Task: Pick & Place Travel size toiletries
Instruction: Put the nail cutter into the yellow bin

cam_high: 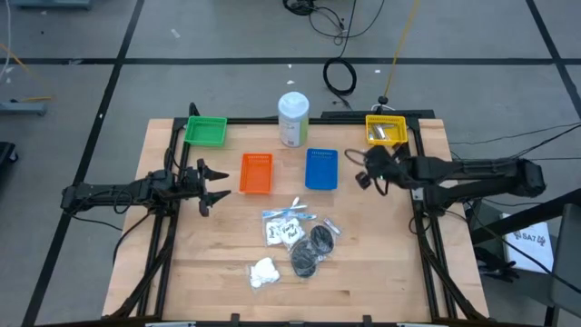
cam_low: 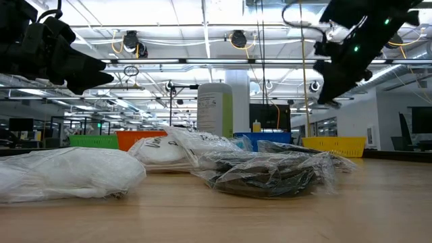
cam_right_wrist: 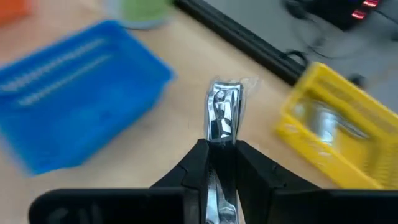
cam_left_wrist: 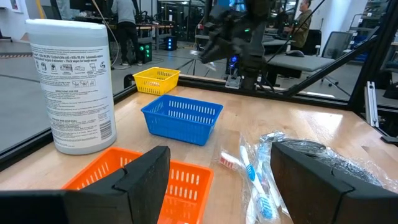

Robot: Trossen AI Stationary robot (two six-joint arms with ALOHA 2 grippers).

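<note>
A pile of travel size toiletries (cam_high: 295,238) in clear sachets, with dark round puffs among them, lies on the table's middle, and a white fluffy wad (cam_high: 263,272) lies nearer the front. My right gripper (cam_right_wrist: 221,155) hangs above the table between the blue tray (cam_high: 321,169) and the yellow tray (cam_high: 385,129). It is shut on a slim silvery clipper (cam_right_wrist: 222,115). My left gripper (cam_high: 213,184) stands open and level at the table's left, beside the orange tray (cam_high: 256,173), with nothing between its fingers. My right gripper pinches the silvery clipper by its rear end (cam_right_wrist: 219,142) between its two fingers (cam_right_wrist: 196,165). The clipper lies along the fingers and sticks out past their tips. The fingers slant downward from the table's right side. The clipper is lifted clear of the table.
A tall white bottle with a green label (cam_high: 292,118) stands at the far middle. A green tray (cam_high: 206,132) sits at the far left. The yellow tray holds a silvery item. A sachet with toothbrushes (cam_left_wrist: 255,180) lies just ahead of my left gripper.
</note>
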